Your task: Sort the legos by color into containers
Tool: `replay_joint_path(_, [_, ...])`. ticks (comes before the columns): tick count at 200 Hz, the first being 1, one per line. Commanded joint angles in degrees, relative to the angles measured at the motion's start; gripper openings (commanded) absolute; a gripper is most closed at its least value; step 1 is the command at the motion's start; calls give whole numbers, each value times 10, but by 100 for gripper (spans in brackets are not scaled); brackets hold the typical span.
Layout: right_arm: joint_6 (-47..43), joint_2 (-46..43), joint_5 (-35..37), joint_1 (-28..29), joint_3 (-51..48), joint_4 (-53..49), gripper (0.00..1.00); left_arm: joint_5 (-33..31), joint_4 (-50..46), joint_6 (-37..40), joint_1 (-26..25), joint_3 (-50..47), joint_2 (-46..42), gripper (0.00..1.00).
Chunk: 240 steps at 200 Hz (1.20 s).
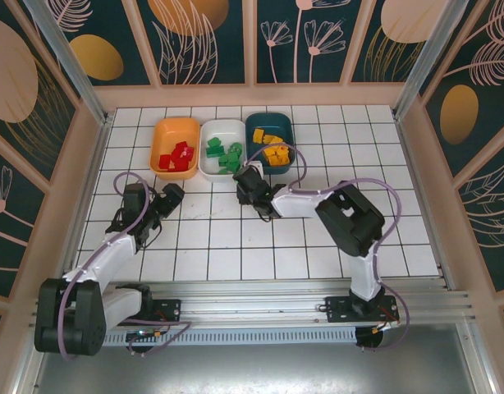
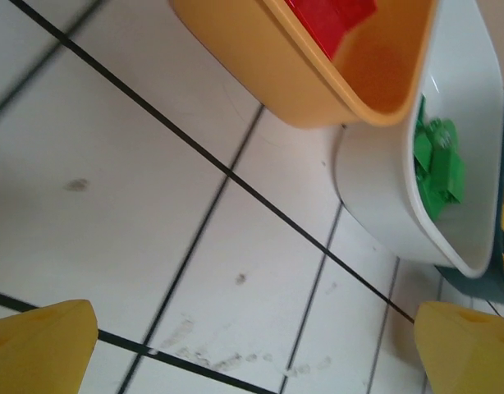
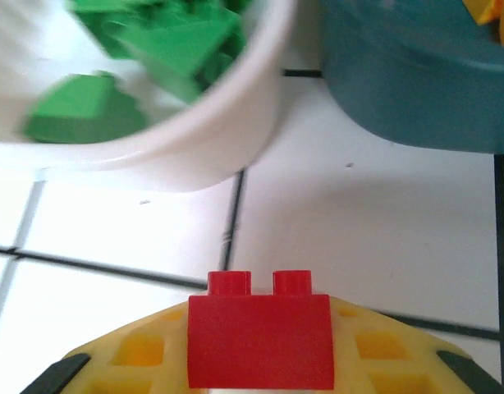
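One red lego (image 3: 260,341) sits pinched in the right gripper (image 1: 250,180) near the white tray (image 3: 235,123); the left gripper (image 2: 252,353) is spread wide.

The left arm (image 1: 112,246) and right arm (image 1: 350,222) are built of white links and black joint housings, bolted on the aluminium rail (image 1: 260,308). Lilac cables are looped above it. The left gripper (image 2: 252,353) is tipped with yellow fingers (image 2: 40,349).

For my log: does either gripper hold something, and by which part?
Right gripper holds a red lego by its body, studs free; left gripper holds nothing.
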Motion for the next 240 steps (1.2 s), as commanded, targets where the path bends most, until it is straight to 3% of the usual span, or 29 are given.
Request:
replay_joint_path(1, [-13, -60, -7, 20, 9, 32, 26, -134, -41, -55, 0, -7, -62, 99])
replay_joint_path(47, [-49, 72, -87, 34, 203, 17, 25, -247, -122, -137, 11, -32, -158, 98])
replay_joint_path(78, [-92, 178, -124, 41, 350, 1, 25, -228, -158, -115, 25, -28, -170, 99])
replay_joint_path(114, [-107, 284, -122, 39, 520, -54, 27, -172, -130, -90, 27, -33, -155, 98])
replay_joint_path(121, [-105, 308, -126, 35, 562, -79, 32, -163, -123, -89, 27, -32, -150, 99])
replay_joint_path(131, [-105, 335, -124, 32, 616, -116, 49, -145, -113, -82, 27, -27, -140, 98])
replay_joint_path(143, [-113, 347, -118, 33, 651, -141, 57, -125, -105, -69, 27, -18, -130, 99])
replay_joint_path(159, [-122, 328, -113, 35, 639, -134, 64, -108, -96, -51, 28, -10, -121, 99])
replay_joint_path(187, [-137, 261, -96, 39, 574, -120, 66, -99, -92, -30, 28, 6, -125, 98])
replay_joint_path(240, [-171, -34, -74, 53, 190, 78, 67, -106, -94, 8, 27, 78, -182, 99])
